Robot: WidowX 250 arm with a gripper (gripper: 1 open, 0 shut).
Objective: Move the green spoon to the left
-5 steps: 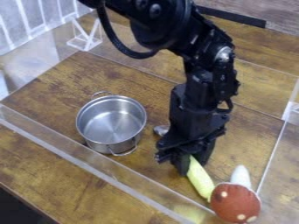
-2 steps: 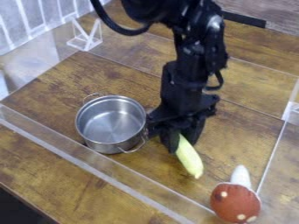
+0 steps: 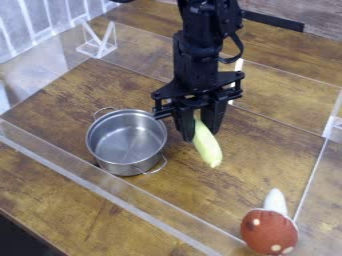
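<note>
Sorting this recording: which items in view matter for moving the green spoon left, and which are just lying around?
Part of the job:
- green spoon, its pale handle showing at the gripper

Just lying about:
- steel pot
- red-brown mushroom toy with a white stem
- white wire rack at the back

One green spoon (image 3: pixel 206 146), one steel pot (image 3: pixel 127 142), one red-and-white mushroom toy (image 3: pixel 270 230), one black robot arm (image 3: pixel 203 50) and one wooden table (image 3: pixel 67 190).
</note>
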